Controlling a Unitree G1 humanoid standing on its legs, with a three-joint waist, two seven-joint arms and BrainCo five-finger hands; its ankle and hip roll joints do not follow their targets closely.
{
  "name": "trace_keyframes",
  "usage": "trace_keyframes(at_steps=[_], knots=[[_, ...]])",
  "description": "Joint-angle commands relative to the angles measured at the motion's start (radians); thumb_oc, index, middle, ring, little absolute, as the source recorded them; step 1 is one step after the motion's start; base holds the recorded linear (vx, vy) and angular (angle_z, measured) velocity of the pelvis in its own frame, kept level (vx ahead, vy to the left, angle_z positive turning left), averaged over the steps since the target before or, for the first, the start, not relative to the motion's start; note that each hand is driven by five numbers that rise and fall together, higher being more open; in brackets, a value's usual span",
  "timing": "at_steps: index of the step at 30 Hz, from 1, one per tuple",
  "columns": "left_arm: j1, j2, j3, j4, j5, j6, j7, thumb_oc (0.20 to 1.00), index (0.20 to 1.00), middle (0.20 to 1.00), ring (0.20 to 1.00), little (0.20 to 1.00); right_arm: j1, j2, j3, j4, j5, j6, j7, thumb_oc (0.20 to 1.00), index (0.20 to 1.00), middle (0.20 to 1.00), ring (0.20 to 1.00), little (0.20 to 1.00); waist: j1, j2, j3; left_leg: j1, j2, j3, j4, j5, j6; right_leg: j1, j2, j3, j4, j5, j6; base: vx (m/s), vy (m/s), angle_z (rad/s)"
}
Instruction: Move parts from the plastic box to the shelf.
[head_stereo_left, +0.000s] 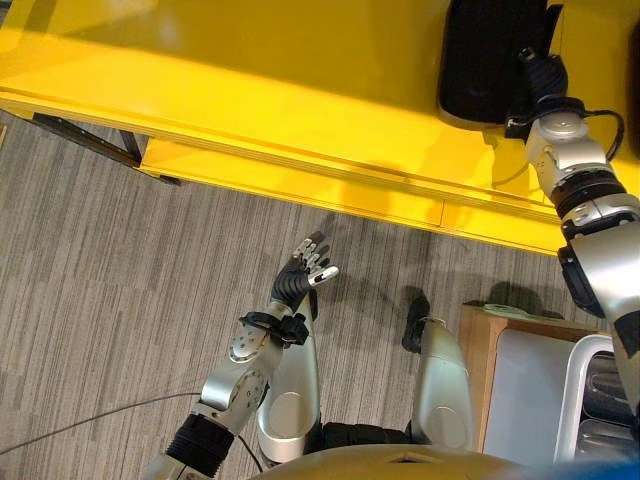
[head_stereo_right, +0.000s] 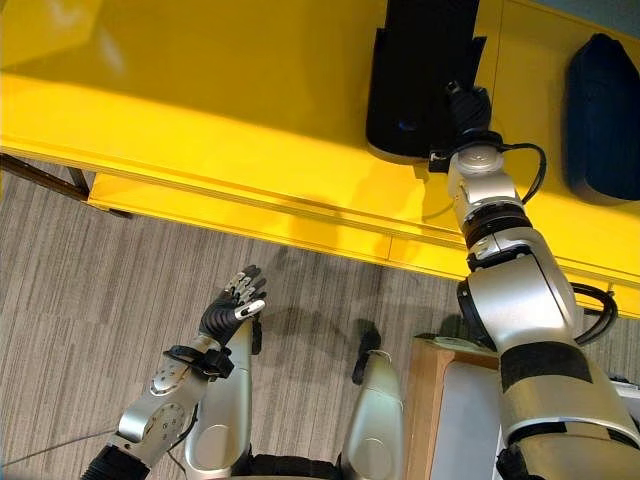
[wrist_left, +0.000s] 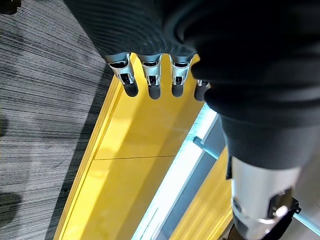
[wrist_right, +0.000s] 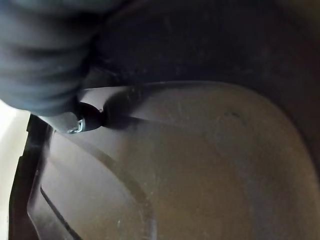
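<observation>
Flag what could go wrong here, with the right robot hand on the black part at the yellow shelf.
1. The right robot hand is on the black part near the yellow shelf's front edge; pulling back carelessly might drag it off.
2. Most of its fingers are hidden, so its hold cannot be judged.
3. A second dark part sits beside it; a sideways swing could bump it.

Below me lies a grey carpet floor (head_stereo_left: 120, 260) with fine stripes running across it. At my lower right stands a wooden cabinet (head_stereo_left: 478, 350), light brown along its edge, with a pale grey top panel (head_stereo_left: 525, 390) set into it. A small pale green thing (head_stereo_left: 510, 311) lies at the far edge of the cabinet's top; I cannot tell what it is. Dark metal legs (head_stereo_left: 85, 140) reach the floor at my far left.
</observation>
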Motion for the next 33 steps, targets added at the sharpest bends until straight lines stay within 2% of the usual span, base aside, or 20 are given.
trace_keyframes(at_steps=[1,33], knots=[[0.028,0.0,-0.002,-0.08,-0.02,-0.046,-0.005,1.0,1.0,1.0,1.0,1.0,-0.146,-0.009,-0.007,0.035,0.037,-0.052,-0.016,0.2,0.2,0.2,0.2,0.2,0.019,0.02,-0.031,-0.067,0.083,-0.124,0.062,-0.055,-0.004,-0.001,-0.045,-0.043,-0.131,0.228,-0.041,0.0,0.0,0.0],[0.037,0.017,0.007,-0.074,-0.028,-0.056,0.013,1.0,1.0,1.0,1.0,1.0,-0.169,0.018,-0.028,0.097,0.065,-0.049,-0.03,0.2,0.2,0.2,0.2,0.2,0.018,0.031,-0.031,-0.095,0.087,-0.138,0.066,-0.05,-0.009,-0.033,-0.039,-0.039,-0.1,0.212,-0.048,0.0,-0.001,-0.01]])
